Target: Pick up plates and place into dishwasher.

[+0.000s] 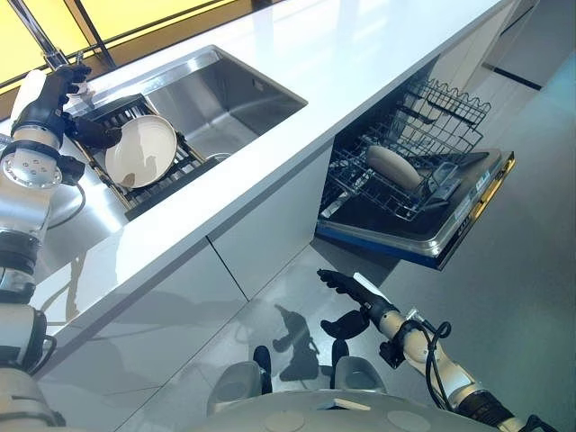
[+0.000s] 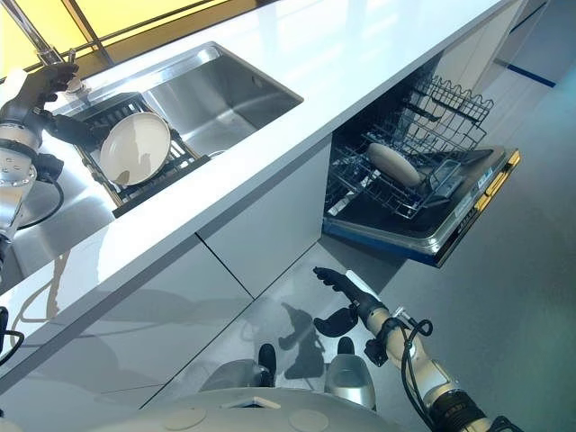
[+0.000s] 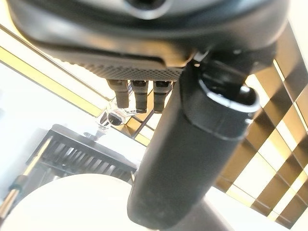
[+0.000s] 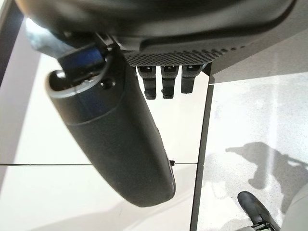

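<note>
Two plates are in sight: a round cream plate (image 1: 141, 150) lies face up across a black dish rack (image 1: 171, 171) that sits across the near end of a stainless steel sink (image 1: 225, 94), and a second pale plate (image 1: 393, 167) lies slanted in the lower wire rack (image 1: 373, 193) of the open dishwasher (image 1: 423, 238). The dishwasher's door (image 1: 468, 220) is dropped flat and the lower rack is pulled out over it, with the upper wire rack (image 1: 450, 108) showing behind. The sink is set into a long white countertop (image 1: 360, 54), with a chrome tap (image 1: 40, 40) rising at its far end. The left hand (image 1: 85, 126) is up at the dish rack, just beside the cream plate's far rim; in the left wrist view its thumb (image 3: 192, 159) stretches out over the plate (image 3: 67, 202) and the fingers (image 3: 139, 96) point straight, relaxed and holding nothing. The right hand (image 1: 351, 297) hangs low over the grey floor (image 1: 531, 297), in front of the white cabinet fronts (image 1: 261, 234) and below the dishwasher door, its fingers extended and loose with nothing in them.
</note>
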{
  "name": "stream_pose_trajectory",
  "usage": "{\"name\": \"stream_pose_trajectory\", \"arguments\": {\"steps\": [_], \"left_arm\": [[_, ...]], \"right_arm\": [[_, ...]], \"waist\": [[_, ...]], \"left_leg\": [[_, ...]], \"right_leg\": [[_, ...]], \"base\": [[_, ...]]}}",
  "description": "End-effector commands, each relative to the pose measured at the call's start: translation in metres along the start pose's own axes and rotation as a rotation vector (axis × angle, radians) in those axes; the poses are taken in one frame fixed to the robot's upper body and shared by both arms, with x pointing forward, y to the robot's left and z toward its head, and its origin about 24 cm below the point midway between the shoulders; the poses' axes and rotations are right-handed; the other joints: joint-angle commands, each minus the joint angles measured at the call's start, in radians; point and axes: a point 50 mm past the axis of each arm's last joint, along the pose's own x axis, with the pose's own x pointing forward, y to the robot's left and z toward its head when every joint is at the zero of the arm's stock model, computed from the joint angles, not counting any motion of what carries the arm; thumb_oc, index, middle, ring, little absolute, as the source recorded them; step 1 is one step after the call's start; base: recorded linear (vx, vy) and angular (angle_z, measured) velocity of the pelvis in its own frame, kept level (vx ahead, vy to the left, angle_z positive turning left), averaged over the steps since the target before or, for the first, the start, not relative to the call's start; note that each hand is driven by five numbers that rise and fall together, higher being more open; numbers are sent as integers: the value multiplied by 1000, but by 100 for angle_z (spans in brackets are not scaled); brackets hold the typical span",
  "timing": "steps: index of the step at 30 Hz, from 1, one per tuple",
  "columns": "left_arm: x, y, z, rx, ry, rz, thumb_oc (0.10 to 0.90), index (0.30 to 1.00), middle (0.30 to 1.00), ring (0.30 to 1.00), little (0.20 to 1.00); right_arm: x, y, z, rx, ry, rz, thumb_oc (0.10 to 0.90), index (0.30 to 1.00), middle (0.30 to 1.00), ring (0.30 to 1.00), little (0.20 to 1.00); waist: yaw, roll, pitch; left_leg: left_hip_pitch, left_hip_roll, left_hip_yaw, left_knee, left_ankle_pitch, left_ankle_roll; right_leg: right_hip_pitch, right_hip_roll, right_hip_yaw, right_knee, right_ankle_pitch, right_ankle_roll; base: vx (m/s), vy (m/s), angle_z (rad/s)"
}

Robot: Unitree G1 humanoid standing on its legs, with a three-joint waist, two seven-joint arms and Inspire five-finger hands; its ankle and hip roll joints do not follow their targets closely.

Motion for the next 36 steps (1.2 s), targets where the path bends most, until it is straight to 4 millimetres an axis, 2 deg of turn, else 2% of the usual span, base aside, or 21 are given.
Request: {"name": "stream_pose_trajectory", "arguments": {"steps": [1, 4, 5, 6, 7, 8, 9, 12, 15, 17, 18, 19, 22, 24, 25, 28, 30, 31, 32, 33, 36], "left_arm": [[-7, 52, 22, 11, -136, 233, 800, 900, 900, 900, 900], [-12, 53, 16, -1, -116, 237, 800, 900, 900, 900, 900], [-13, 52, 14, -6, -112, 240, 800, 900, 900, 900, 900], [-13, 50, 13, -9, -110, 242, 800, 900, 900, 900, 900], [-13, 53, 10, -18, -105, 248, 800, 900, 900, 900, 900], [-13, 54, 9, -21, -105, 249, 800, 900, 900, 900, 900], [-11, 59, 6, -27, -93, 259, 800, 900, 900, 900, 900], [-11, 61, 2, -32, -81, 276, 800, 900, 900, 900, 900], [-11, 63, 2, -36, -80, 301, 800, 900, 900, 900, 900], [-11, 69, 0, -64, -92, 327, 800, 900, 900, 900, 900], [-13, 68, 0, -76, -105, 332, 800, 900, 900, 900, 900], [-17, 66, -2, -50, -116, 321, 800, 900, 900, 900, 900], [-20, 67, -6, -19, -103, 306, 800, 900, 900, 900, 900], [-17, 73, -5, -12, -94, 307, 800, 900, 900, 900, 900], [-16, 81, -7, -11, -85, 322, 800, 900, 900, 900, 900], [-14, 87, -4, -3, -90, 333, 800, 900, 900, 900, 900], [-16, 88, -5, 1, -94, 345, 800, 900, 900, 900, 900], [-18, 87, -6, 4, -100, 348, 800, 900, 900, 900, 900], [-19, 87, -6, 4, -102, 349, 800, 900, 900, 900, 900], [-20, 83, -6, 5, -109, 346, 800, 900, 900, 900, 900], [-20, 73, -3, -1, -133, 326, 800, 900, 900, 900, 900]], "right_arm": [[4, -20, 31, 5, -189, -48, 800, 900, 900, 900, 900], [1, -24, 28, -12, -185, -41, 800, 900, 900, 900, 900], [1, -25, 26, -12, -183, -43, 800, 900, 900, 900, 900], [1, -26, 25, -11, -180, -47, 800, 900, 900, 900, 900], [4, -27, 22, -10, -168, -52, 800, 900, 900, 900, 900], [4, -27, 22, -9, -164, -53, 800, 900, 900, 900, 900], [5, -28, 19, -15, -149, -51, 800, 900, 900, 900, 900], [2, -30, 12, -40, -129, -47, 800, 900, 900, 900, 900], [-1, -33, 9, -65, -112, -60, 800, 900, 900, 900, 900], [2, -33, 7, -80, -92, -74, 800, 900, 900, 900, 900], [0, -33, 5, -67, -72, -92, 800, 900, 900, 900, 900], [-3, -33, 5, -28, -69, -107, 800, 900, 900, 900, 900], [-5, -26, 7, -57, -83, -81, 800, 900, 900, 900, 900], [-3, -22, 11, -58, -92, -64, 800, 900, 900, 900, 900], [1, -19, 14, -73, -99, -40, 800, 900, 900, 900, 900], [3, -17, 15, -80, -99, -36, 800, 900, 900, 900, 900], [4, -16, 15, -93, -107, -29, 800, 900, 900, 900, 900], [4, -16, 15, -92, -113, -29, 800, 900, 900, 900, 900], [4, -16, 15, -92, -114, -30, 800, 900, 900, 900, 900], [2, -17, 14, -86, -115, -31, 800, 900, 900, 900, 900], [-1, -21, 13, -78, -116, -46, 800, 900, 900, 900, 900]], "waist": [[5, 17, -55], [13, 23, -35], [16, 28, -27], [18, 35, -25], [23, 64, -29], [26, 66, -29], [35, 95, -35], [43, 117, -35], [45, 120, -34], [49, 113, -44], [56, 100, -46], [56, 82, -43], [51, 68, -54], [52, 70, -65], [54, 75, -74], [59, 77, -82], [64, 71, -87], [63, 65, -89], [63, 65, -91], [59, 57, -97], [38, 45, -107]], "left_leg": [[-50, 13, 63, 330, -84, -12], [-144, 11, 31, 440, 9, -27], [-157, 21, 26, 412, 18, -30], [-145, 37, 18, 350, 30, -38], [-117, 72, -9, 156, 64, -58], [-104, 75, -11, 114, 70, -60], [-88, 115, -50, -69, 116, -89], [-86, 158, -75, -186, 181, -131], [-121, 161, -87, -161, 171, -146], [-115, 149, -68, -145, 118, -141], [-118, 124, -64, -112, 88, -128], [-113, 99, -52, -85, 64, -105], [-95, 55, -33, -66, 39, -68], [-77, 34, -7, -72, 26, -49], [-57, 19, 43, -88, 17, -35], [-45, 6, 83, -100, 6, -23], [-28, -7, 107, -112, -6, -14], [-14, -19, 110, -117, -15, -9], [-17, -20, 110, -118, -13, -9], [-13, -34, 103, -120, -16, -2], [-2, -71, 72, -133, -18, 10]], "right_leg": [[3, 23, 0, 90, -109, -31], [0, 35, 16, 110, -113, -59], [5, 36, 27, 117, -122, -61], [10, 38, 37, 121, -133, -59], [18, 45, 49, 126, -157, -47], [22, 43, 52, 126, -162, -45], [36, 41, 59, 123, -183, -35], [81, 20, 75, 111, -211, -15], [112, -25, 77, 105, -225, 14], [109, -92, 55, 95, -210, 64], [109, -136, 47, 97, -179, 96], [74, -181, 48, 132, -99, 108], [28, -226, 48, 177, 2, 98], [-6, -250, 23, 199, 62, 95], [-30, -241, -16, 203, 78, 91], [-49, -197, -50, 177, 61, 79], [-62, -135, -87, 126, 32, 70], [-65, -79, -95, 82, 2, 64], [-68, -70, -95, 73, 2, 62], [-73, -17, -84, 38, -14, 56], [-77, 78, -27, -22, -9, 28]], "base": [[16, -145, -1], [56, -35, -3], [125, 113, -4], [296, 321, -18], [303, 323, -17], [480, 507, -15], [412, 421, -8], [394, 431, -2], [314, 545, 7], [275, 576, -18], [374, 700, -53], [369, 672, -51], [226, 414, -33], [208, 424, -31], [158, 349, -26], [112, 247, -56], [115, 126, -47], [108, 94, -47], [128, 83, -58], [127, 53, -49], [157, 36, -43]]}}
